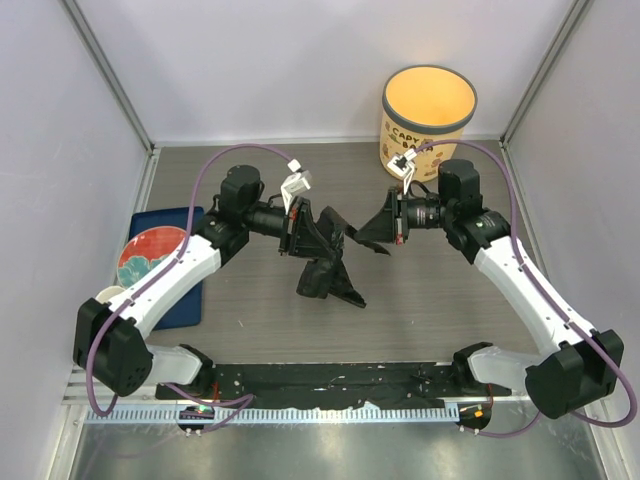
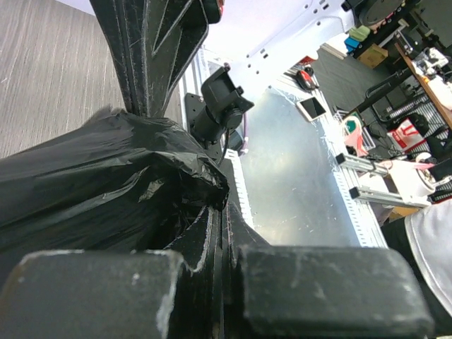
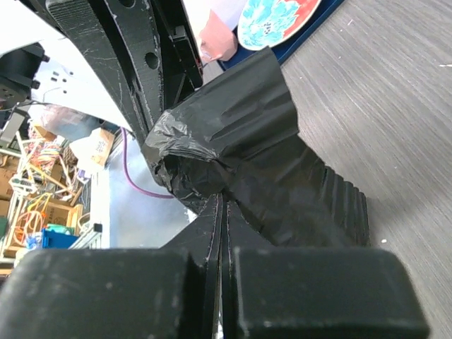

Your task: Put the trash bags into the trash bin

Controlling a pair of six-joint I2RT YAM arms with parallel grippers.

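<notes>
- Mid-table, between the two arms, a thin, glossy black plastic trash bag (image 1: pixel 326 270) hangs crumpled, its creased folds sagging toward the grey wood-grain table (image 1: pixel 450 300)
- left gripper (image 1: pixel 310 232) is clenched on the bag's left part, with film bunched at its fingertips
- right gripper (image 1: pixel 386 226) pinches the right part, jaws pressed together
- cylindrical cream-yellow trash bin (image 1: pixel 428 120) with a dark grey rim stands upright at the back, right of centre, apart from the bag
- round red-and-teal plate (image 1: pixel 150 255) lies on a blue tray (image 1: pixel 188 300) at left

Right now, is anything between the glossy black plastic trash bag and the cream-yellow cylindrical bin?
No loose object shows between the trash bag and the bin; only the right gripper holding it sits near that line.
</notes>
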